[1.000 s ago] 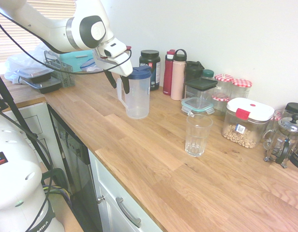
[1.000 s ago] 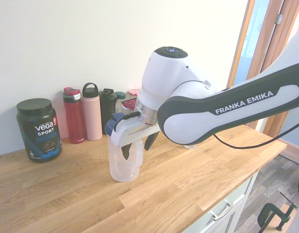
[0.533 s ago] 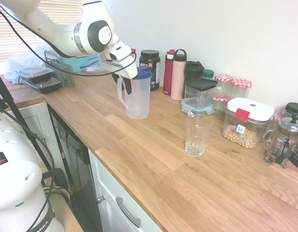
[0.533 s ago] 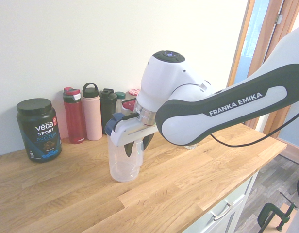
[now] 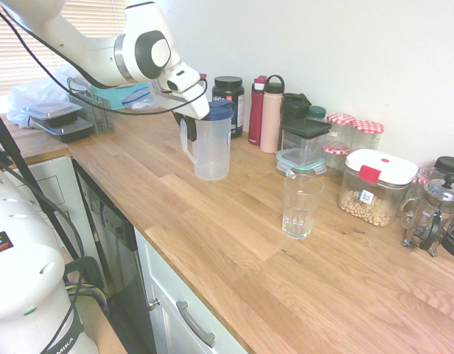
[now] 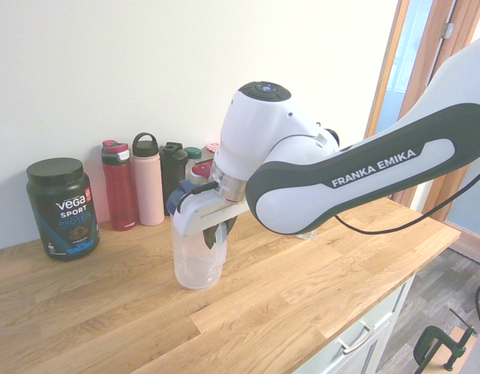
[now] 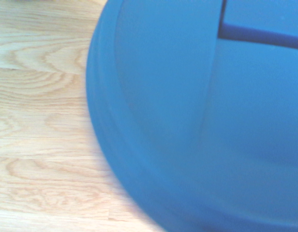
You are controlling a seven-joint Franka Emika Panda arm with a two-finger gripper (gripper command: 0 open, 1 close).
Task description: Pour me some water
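With its fingers now closing on the handle [image 5: 188, 147], the gripper [image 6: 217, 234] seems to be taking hold of the pitcher [image 5: 212, 147]. Lifting it toward the glass [image 5: 301, 206] likely follows.

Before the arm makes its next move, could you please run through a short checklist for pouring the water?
1. Claw closed on the pitcher's handle: not yet, its fingers are still closing at the handle.
2. Pitcher standing upright on the counter: ok.
3. Blue lid seated on the pitcher: ok.
4. Water in the pitcher: cannot tell, no water line shows through the cloudy plastic.
5. Drinking glass upright and ready to receive water: ok, it stands open side up.
6. Pitcher's mouth over the glass: not ok, the two stand well apart.
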